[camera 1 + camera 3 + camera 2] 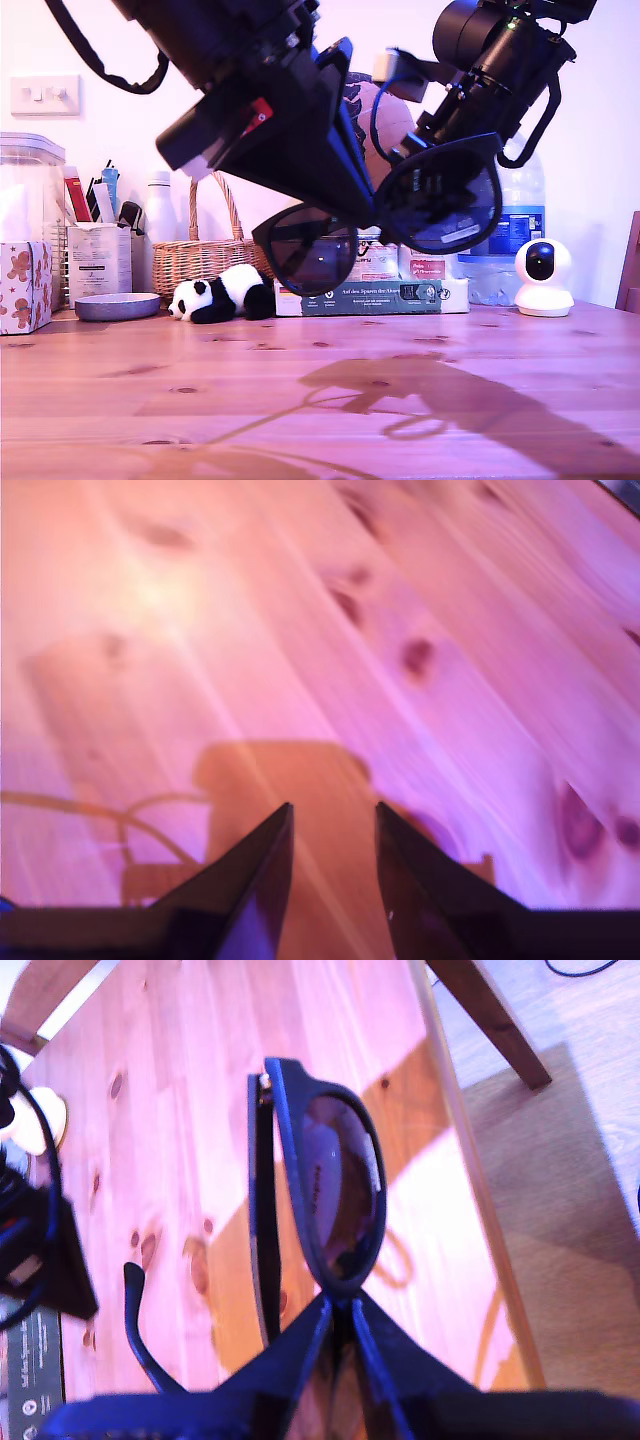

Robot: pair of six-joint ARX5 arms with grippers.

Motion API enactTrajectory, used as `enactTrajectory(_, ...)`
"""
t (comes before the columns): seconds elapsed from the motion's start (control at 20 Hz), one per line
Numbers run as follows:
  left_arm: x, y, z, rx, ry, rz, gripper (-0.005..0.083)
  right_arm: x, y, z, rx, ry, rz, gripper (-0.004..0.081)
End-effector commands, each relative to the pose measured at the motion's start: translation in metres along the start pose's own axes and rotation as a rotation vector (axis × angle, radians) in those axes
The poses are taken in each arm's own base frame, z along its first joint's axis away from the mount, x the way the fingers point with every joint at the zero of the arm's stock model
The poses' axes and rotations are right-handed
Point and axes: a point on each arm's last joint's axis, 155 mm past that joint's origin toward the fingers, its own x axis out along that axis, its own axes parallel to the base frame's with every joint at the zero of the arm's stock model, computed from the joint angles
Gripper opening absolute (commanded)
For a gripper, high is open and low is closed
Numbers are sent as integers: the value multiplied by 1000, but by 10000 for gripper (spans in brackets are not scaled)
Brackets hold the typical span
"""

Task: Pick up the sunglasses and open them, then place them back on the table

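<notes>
Two grippers hang above the table (pixel 320 400): my first gripper (pixel 340 1310) pinches the sunglasses (pixel 400 215) at the bridge, held aloft, while my second gripper (pixel 330 825), spread and empty, should probably catch a temple and swing it out gently.

A strong pink-violet cast tints all three views. In the exterior view the back wall (pixel 600 150) is washed out bright, while the arms close to the camera read as dark, soft silhouettes. Their shadow falls soft on the table (pixel 150 400), so light comes from above. The second wrist view is blurred throughout; the first wrist view shows glare on the wood.
</notes>
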Motion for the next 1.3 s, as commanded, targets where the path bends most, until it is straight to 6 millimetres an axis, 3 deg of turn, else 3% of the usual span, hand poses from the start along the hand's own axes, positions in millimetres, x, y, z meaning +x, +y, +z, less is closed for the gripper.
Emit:
enactTrajectory(0.0,-1,-1,-4,-2,3,2,-19,-7,-6,2,51,-4,-14,231)
enactTrajectory(0.25,0,5,-15,-23,29,7,-19,-28,1,-13,251,112,35,182)
enactTrajectory(0.55,1,12,-25,-19,26,1,-18,-59,59,-33,340,299,237,175)
enactTrajectory(0.9,2,11,-27,99,-14,-37,-16,-57,103,-29,260,345,324,178)
enactTrajectory(1.1,2,12,-29,104,-29,-51,-16,-60,120,-30,260,373,364,293)
enactTrajectory(1.25,5,10,-34,92,-29,-68,-16,-62,129,-29,292,380,395,304)
